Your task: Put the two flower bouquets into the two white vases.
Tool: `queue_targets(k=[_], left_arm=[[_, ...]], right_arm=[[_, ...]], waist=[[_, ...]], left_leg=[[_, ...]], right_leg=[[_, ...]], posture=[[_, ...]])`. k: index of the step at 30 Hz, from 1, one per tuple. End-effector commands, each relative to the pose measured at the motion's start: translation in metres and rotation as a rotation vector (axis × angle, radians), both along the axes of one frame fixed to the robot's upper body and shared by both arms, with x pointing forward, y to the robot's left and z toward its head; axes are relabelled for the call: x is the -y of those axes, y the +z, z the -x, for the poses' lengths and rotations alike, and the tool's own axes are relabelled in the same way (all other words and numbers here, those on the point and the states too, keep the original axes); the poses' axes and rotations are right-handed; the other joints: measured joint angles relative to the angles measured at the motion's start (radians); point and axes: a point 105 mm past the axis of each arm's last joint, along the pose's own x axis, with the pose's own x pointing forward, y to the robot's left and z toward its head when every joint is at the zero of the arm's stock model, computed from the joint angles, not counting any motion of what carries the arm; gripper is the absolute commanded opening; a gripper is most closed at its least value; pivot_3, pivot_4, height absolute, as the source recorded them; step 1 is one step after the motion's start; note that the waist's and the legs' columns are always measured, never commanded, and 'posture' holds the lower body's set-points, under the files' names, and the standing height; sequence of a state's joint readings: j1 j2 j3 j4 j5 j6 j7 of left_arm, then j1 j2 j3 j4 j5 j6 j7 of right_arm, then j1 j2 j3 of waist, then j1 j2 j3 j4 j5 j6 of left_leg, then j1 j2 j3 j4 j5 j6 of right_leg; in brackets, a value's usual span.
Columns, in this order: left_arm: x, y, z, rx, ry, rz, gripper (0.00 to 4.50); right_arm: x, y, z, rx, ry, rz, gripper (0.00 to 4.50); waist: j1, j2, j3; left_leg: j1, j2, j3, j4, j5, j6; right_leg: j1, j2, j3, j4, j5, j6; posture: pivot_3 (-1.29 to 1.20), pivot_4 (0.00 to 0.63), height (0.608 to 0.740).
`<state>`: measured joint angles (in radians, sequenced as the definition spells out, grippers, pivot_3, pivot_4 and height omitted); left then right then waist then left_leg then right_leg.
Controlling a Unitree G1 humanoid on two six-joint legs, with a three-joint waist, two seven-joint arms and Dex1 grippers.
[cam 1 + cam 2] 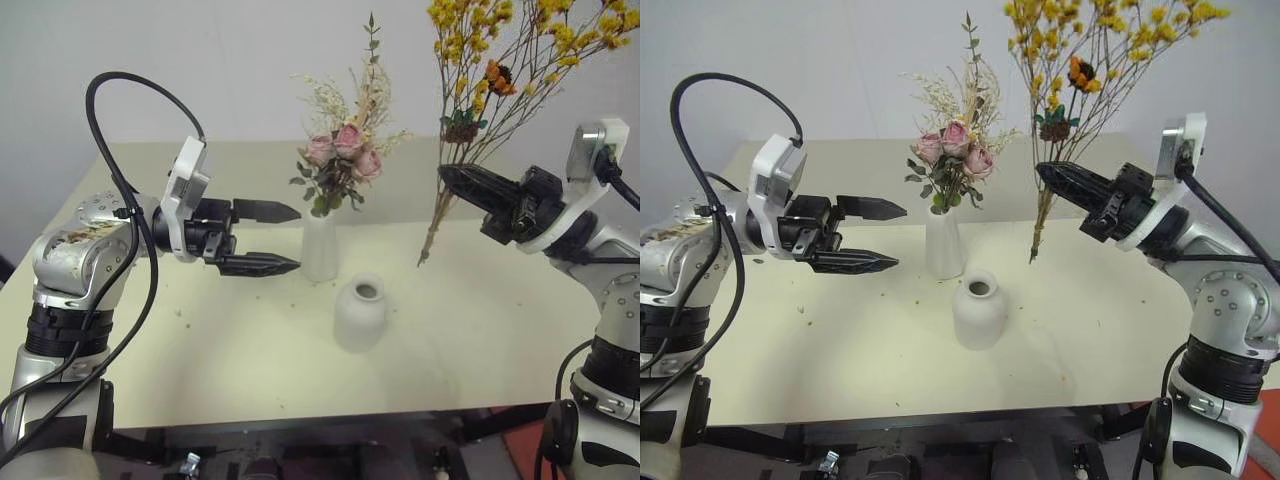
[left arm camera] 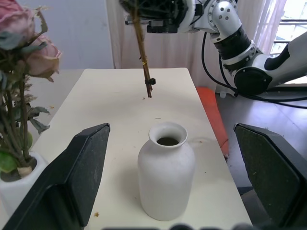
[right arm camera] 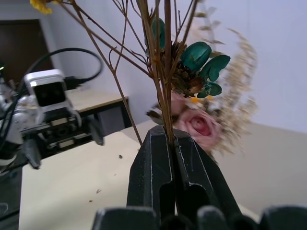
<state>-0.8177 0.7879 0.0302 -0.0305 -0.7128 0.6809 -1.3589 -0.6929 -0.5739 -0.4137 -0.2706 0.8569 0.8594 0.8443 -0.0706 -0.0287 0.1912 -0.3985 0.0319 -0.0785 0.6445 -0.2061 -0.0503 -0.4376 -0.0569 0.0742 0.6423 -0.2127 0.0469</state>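
Now carrying the yellow spray (image 1: 520, 60), clamped low on its stems by the right gripper (image 1: 452, 178), above the tabletop's (image 1: 480, 340) right side; steering stem tips down into the squat vase (image 1: 359, 313) mid-table. Left gripper (image 1: 285, 238) spread, empty; pink roses (image 1: 343, 150) sitting in tall vase (image 1: 320, 245).

I'm looking at two arms built from rounded silver-grey shells, each showing black ribbed bands at the joints. The left arm (image 1: 70, 262) is wearing scuffed, brownish marks on its upper shell, and a thick black cable (image 1: 110, 110) is looping high above it. A white boxy camera housing (image 1: 186, 184) is sitting on that wrist; a matching one (image 1: 597, 150) is sitting on the right wrist, with another black cable trailing off it. The left gripper (image 1: 270, 238) and right gripper (image 1: 452, 176) are showing black, tapered, ridged fingers on black mounts.
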Motion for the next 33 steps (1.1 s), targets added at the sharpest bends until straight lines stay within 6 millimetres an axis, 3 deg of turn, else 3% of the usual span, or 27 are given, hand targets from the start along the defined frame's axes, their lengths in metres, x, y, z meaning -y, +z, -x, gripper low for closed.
queue_targets(k=[1,11,19,33], left_arm=[[-0.007,0.015,0.007,0.026,-0.012,0.015,4.50],[-0.028,0.014,0.012,0.030,0.033,-0.031,4.50],[-0.029,0.014,0.014,0.029,0.037,-0.030,4.50],[-0.026,0.010,0.016,0.012,0.021,-0.037,4.50]], right_arm=[[-0.014,0.015,0.013,0.097,0.066,-0.013,0.02],[-0.040,0.016,0.020,0.119,0.160,-0.042,0.02],[-0.054,0.002,0.018,0.068,0.200,-0.039,0.02],[-0.052,-0.027,0.005,-0.030,0.169,0.017,0.02]], waist=[[0.000,0.000,0.000],[0.001,0.000,0.000],[0.001,0.000,0.000],[0.001,0.000,0.000]], left_leg=[[0.000,0.000,0.000,0.000,0.000,0.000],[0.000,0.000,0.000,0.000,0.000,0.000],[0.000,0.000,0.000,0.000,0.000,0.000],[0.000,0.000,0.000,0.000,0.000,0.000]], right_leg=[[0.000,0.000,0.000,0.000,0.000,0.000],[0.000,0.000,0.000,0.000,0.000,0.000],[0.000,0.000,0.000,0.000,0.000,0.000],[0.000,0.000,0.000,0.000,0.000,0.000]], posture=[[0.00,0.150,0.740],[0.00,0.150,0.740],[0.00,0.150,0.740],[0.00,0.150,0.740]])
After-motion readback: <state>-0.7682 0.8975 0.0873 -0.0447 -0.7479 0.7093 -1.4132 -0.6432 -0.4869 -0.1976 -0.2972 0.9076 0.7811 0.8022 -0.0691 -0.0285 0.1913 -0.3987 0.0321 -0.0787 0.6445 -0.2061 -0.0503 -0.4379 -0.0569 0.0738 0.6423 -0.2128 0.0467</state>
